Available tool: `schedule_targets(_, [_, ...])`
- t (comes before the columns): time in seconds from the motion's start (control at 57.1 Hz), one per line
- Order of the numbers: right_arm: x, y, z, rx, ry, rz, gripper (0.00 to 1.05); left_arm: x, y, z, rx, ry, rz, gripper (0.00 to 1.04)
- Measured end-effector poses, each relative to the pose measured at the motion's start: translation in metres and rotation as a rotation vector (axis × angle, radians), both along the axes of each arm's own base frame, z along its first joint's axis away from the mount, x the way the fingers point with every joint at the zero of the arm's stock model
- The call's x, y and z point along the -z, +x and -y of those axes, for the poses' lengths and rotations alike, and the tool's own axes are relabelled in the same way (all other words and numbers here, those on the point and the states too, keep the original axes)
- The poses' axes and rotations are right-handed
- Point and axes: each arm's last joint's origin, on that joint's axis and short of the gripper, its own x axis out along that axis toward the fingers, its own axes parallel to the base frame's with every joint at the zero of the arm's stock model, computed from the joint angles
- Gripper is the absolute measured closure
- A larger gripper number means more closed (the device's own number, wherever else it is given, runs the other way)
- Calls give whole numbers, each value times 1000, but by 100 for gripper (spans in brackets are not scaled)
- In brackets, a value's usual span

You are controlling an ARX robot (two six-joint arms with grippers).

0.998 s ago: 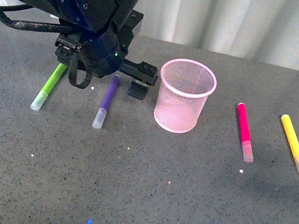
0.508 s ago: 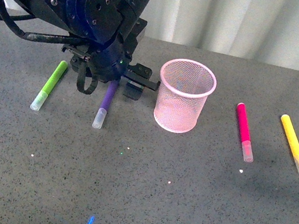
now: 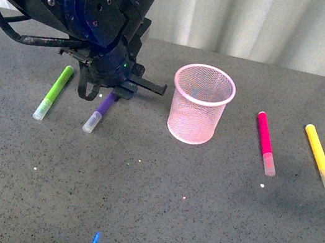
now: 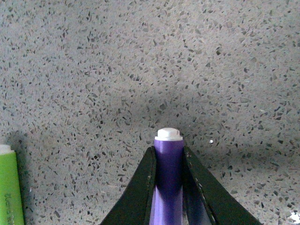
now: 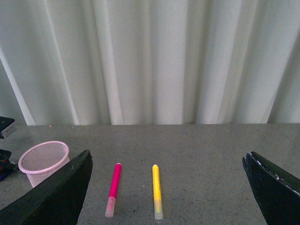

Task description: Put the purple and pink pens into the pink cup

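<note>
My left gripper (image 3: 116,92) is shut on the purple pen (image 3: 100,110), which lies at a slant on the table, left of the pink cup (image 3: 201,104). In the left wrist view the black jaws pinch the purple barrel (image 4: 168,183) just below its white end. The pink pen (image 3: 266,143) lies flat to the right of the cup; it also shows in the right wrist view (image 5: 113,187), with the cup (image 5: 43,162) at the left. My right gripper (image 5: 166,187) is open and empty, high above the table, out of the front view.
A lime-green marker (image 3: 53,92) lies left of the purple pen, its end showing in the left wrist view (image 4: 9,187). A yellow marker (image 3: 320,157) lies right of the pink pen. White curtains hang behind the grey speckled table (image 3: 196,215).
My left gripper has shut on the purple pen and turned it, so the pen now slants and its cap end has slid left. The cup and the other pens have not moved.
</note>
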Motion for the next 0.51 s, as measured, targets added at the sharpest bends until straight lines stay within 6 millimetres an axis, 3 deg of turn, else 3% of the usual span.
schedule_targets(0.14, [0, 0, 0, 0, 0, 0, 7, -7, -2, -1, -51, -77, 16, 92])
schedule_targets(0.228, [0, 0, 0, 0, 0, 0, 7, -22, -1, 1, -100, -151, 67, 92])
schedule_targets(0.315, [0, 0, 0, 0, 0, 0, 7, -49, 0, 5, -142, -238, 154, 92])
schedule_targets(0.385, [0, 0, 0, 0, 0, 0, 7, -86, -2, 10, -151, -351, 291, 92])
schedule_targets(0.508, [0, 0, 0, 0, 0, 0, 7, -128, -8, 18, -134, -484, 453, 92])
